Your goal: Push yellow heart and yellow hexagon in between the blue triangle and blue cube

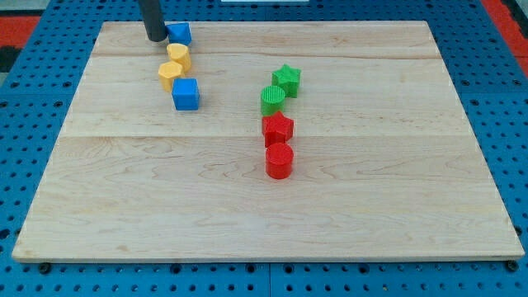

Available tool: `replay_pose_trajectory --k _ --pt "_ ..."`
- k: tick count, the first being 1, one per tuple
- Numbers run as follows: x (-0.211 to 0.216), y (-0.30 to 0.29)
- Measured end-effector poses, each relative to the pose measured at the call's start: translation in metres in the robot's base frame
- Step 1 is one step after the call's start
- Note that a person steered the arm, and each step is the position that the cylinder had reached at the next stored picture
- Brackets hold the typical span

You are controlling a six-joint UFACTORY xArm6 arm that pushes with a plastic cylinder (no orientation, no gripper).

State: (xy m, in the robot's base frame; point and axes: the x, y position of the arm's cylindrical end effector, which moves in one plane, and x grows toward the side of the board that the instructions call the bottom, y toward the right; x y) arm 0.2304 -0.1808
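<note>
Yellow heart (178, 56) and yellow hexagon (170, 74) are sitting far-left on the table (371, 206), already lined up between the blue triangle (180, 33) beyond them and the blue cube (186, 94) nearer. My tip (156, 38), a bare rod holding nothing, is resting just left of the triangle, so both yellows are lying nearer and slightly right of the tool.

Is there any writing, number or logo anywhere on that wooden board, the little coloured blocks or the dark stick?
None: no readable text, number or sign on the pale wooden board, the coloured plastic blocks, the blue pegboard underneath, or the dark rod ending in my tip.
</note>
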Motion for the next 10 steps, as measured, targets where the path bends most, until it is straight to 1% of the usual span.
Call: replay_pose_trajectory --k 1,2,3,5,7,10 --pt "0.006 -0.015" --pt "0.028 -0.027" --pt "0.063 -0.026" --pt "0.094 -0.011" --pt "0.096 0.028" --pt "0.09 0.01"
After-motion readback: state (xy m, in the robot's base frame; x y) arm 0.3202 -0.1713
